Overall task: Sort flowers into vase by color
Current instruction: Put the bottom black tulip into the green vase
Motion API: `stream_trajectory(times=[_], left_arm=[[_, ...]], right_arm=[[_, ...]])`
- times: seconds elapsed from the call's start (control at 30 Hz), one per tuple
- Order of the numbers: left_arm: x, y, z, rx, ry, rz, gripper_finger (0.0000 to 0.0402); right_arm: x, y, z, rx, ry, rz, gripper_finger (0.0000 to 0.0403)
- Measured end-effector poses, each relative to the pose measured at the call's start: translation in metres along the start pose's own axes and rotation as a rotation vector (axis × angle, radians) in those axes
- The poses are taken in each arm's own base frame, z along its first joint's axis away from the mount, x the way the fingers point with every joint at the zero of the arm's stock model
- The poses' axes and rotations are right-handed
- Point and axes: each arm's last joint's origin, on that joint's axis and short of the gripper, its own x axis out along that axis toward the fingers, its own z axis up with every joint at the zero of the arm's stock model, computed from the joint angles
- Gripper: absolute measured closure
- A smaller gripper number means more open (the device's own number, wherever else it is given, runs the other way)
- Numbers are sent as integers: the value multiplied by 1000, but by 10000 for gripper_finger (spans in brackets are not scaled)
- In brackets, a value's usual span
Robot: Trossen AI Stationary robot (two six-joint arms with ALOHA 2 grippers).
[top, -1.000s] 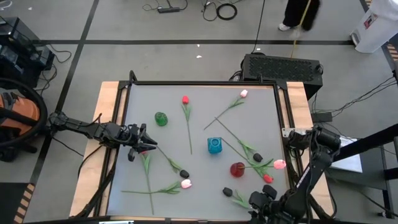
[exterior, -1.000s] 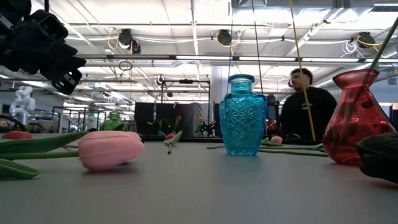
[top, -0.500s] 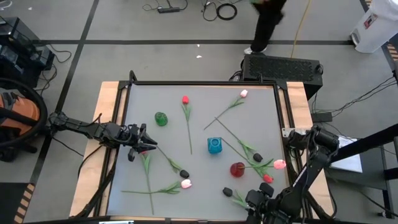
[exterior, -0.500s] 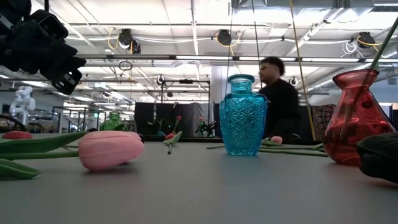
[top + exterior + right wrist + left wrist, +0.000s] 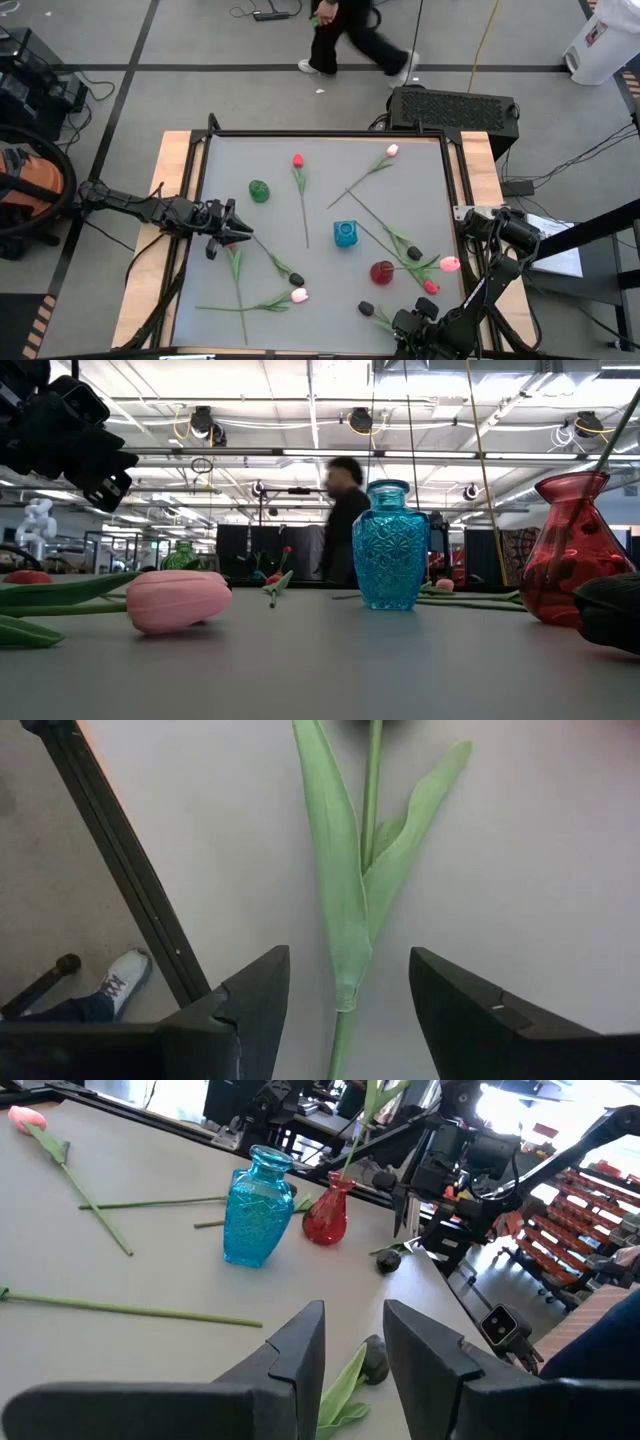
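**Two grippers open, tulips all over the surface**

Both sets of fingers are apart and gripping nothing. The left gripper [image 5: 228,236] sits at the left edge of the surface [image 5: 420,180], right above the upper end of a leafy stem [image 5: 238,290]. The right gripper [image 5: 405,322] is down at the near edge, fingers spread either side of a green stem and leaf [image 5: 360,880] without touching it.

The flowers are scattered flat: a red tulip [image 5: 298,160], a pink one [image 5: 299,295], a near-black one [image 5: 365,308]. One stem already stands in the red vase [image 5: 382,271], beside the blue vase [image 5: 345,234]; the green vase [image 5: 259,190] is farther left. A person [image 5: 343,520] passes behind.
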Motion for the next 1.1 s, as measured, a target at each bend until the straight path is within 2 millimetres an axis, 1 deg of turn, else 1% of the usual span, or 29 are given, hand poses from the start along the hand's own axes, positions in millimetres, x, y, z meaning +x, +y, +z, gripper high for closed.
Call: stream_trajectory(times=[0.3, 0.6, 1.1], left_arm=[[0, 0, 0, 0, 0, 0, 290], [0, 0, 0, 0, 0, 0, 290], [0, 0, 0, 0, 0, 0, 290]], right_arm=[[1, -2, 0, -7, -1, -21, 204], [9, -9, -1, -10, 26, -47, 204], [9, -7, -2, -1, 53, -23, 204]])
